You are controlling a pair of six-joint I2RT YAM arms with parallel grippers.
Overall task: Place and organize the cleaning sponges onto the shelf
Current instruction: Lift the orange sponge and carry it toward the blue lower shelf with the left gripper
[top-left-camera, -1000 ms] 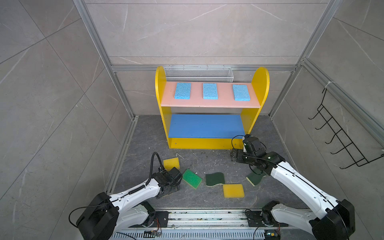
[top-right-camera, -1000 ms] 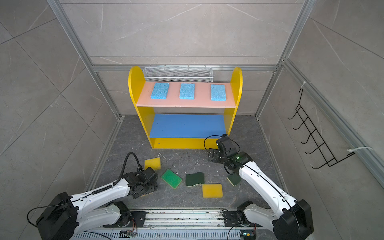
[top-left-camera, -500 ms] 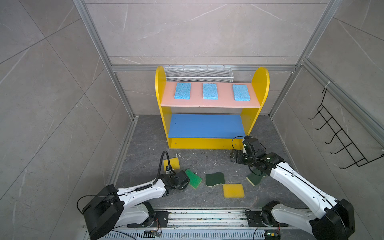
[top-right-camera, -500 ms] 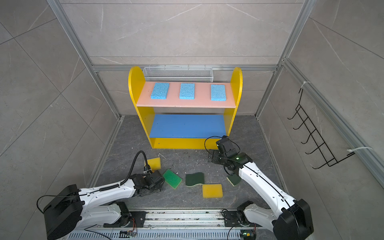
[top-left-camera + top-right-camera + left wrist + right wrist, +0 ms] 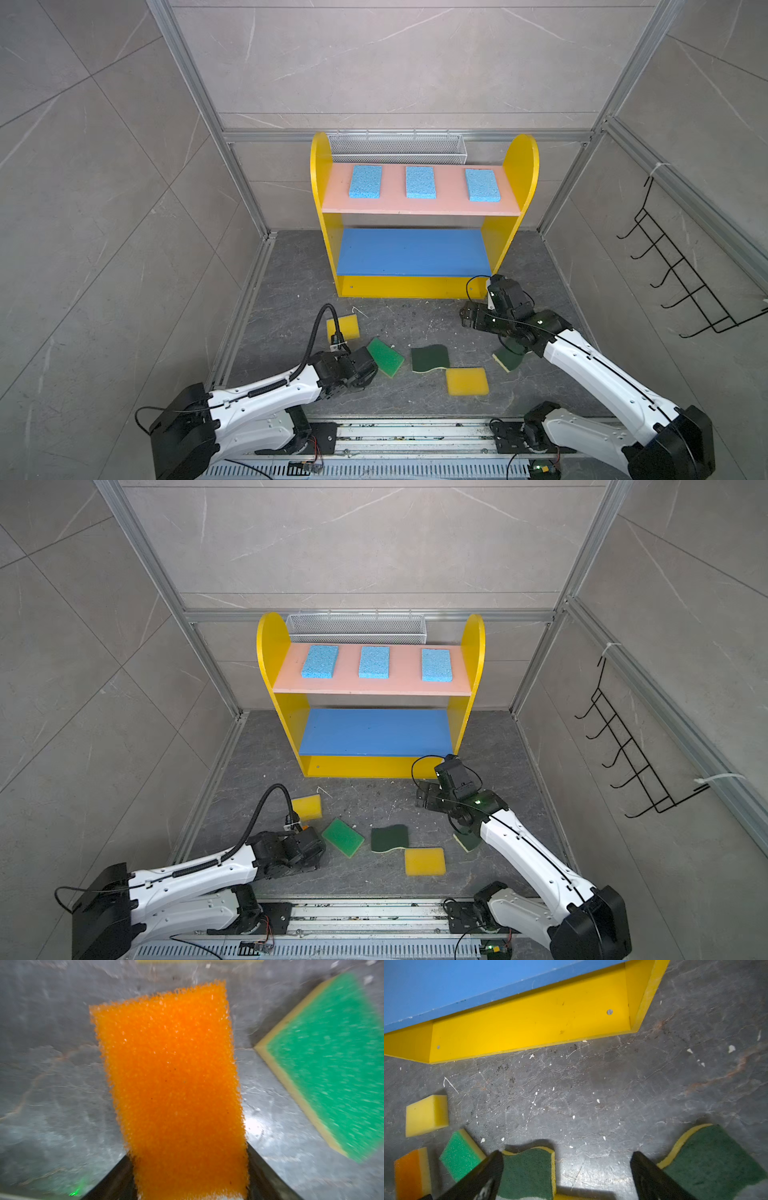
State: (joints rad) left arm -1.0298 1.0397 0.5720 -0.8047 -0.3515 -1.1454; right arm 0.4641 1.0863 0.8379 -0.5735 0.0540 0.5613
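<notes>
Left arm: lies low along the table [image 5: 415,324]; the left claw [image 5: 368,368] pinches the orange sponge [image 5: 170,1084].
Right arm: reaches toward the shelf [image 5: 449,199]; the right claw [image 5: 566,1159] is spread wide and holds nothing (dark green scourers [image 5: 527,1172] lie on each side).
Edges: the green sponge [image 5: 385,357] is just beside the left claw.
Open room: grey table before the shelf.
Top board: three blue sponges [image 5: 365,181].

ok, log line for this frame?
left gripper: shut on orange sponge | right gripper: open, empty | shelf: three blue sponges on pink board | floor: two yellow sponges, green sponge, two scourers
</notes>
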